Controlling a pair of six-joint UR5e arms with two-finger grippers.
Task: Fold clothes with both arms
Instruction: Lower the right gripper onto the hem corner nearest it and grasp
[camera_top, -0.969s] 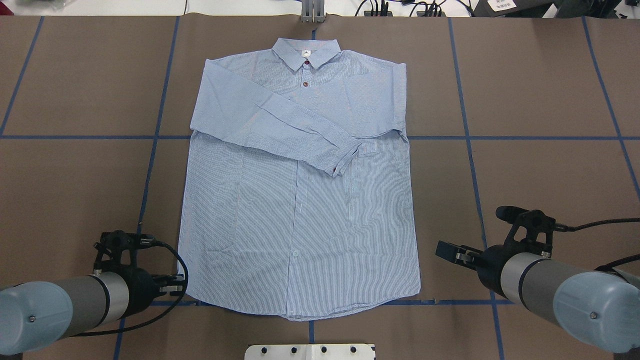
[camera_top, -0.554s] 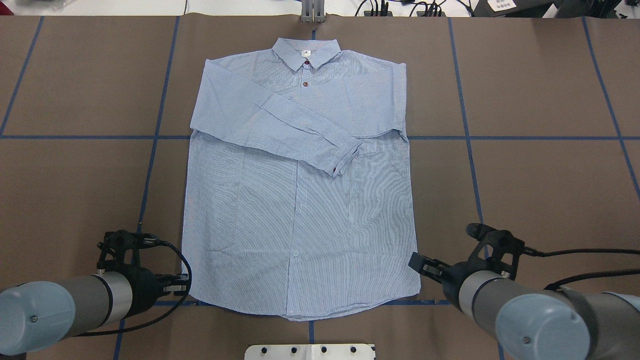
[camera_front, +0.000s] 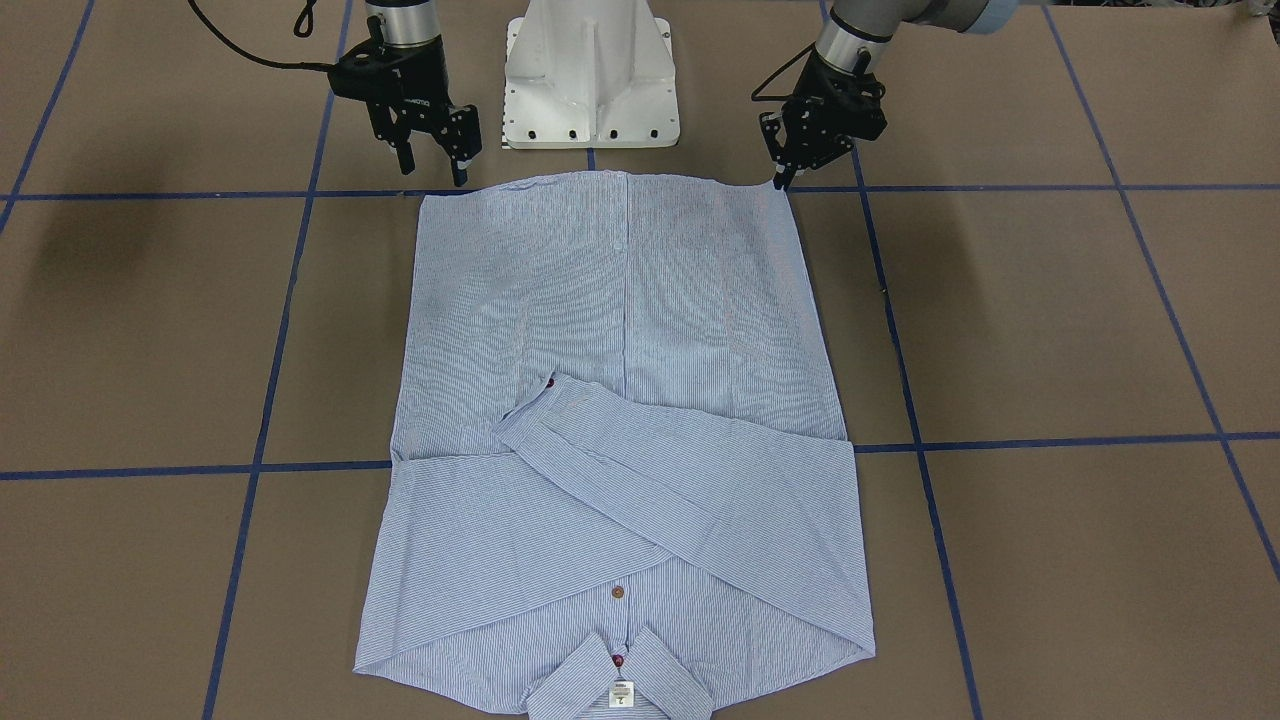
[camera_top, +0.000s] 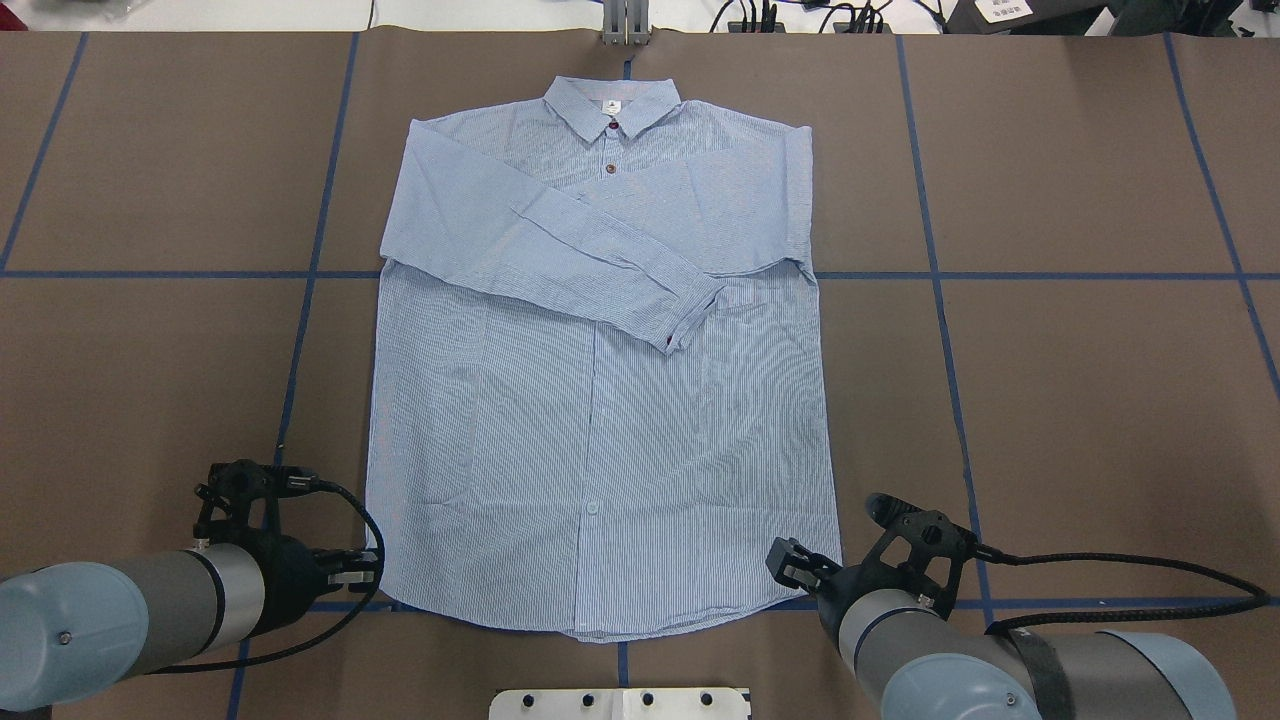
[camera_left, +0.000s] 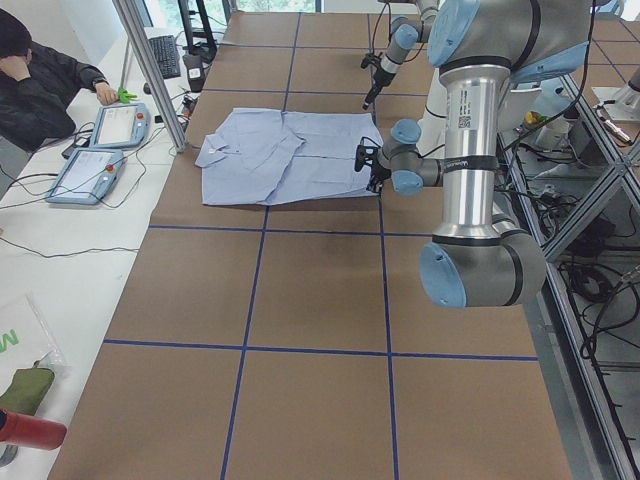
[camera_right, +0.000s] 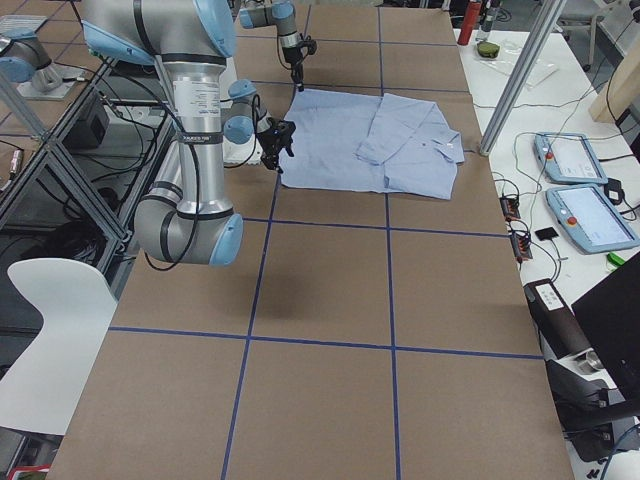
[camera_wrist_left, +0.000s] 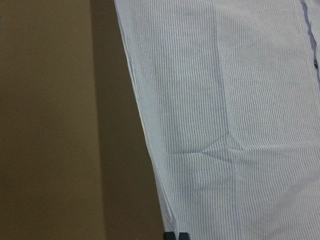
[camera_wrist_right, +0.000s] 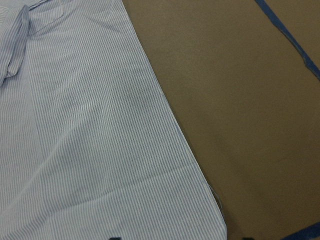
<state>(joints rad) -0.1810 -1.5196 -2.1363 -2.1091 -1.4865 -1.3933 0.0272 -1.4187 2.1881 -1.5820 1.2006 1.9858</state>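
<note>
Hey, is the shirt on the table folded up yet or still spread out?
Partly folded: the shirt lies flat at full length, but the top sleeve is folded across the chest and neither sticks out sideways.

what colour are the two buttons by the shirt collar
Dark red collar button, brown placket button beside it; clearest in the exterior front-facing view.
</note>
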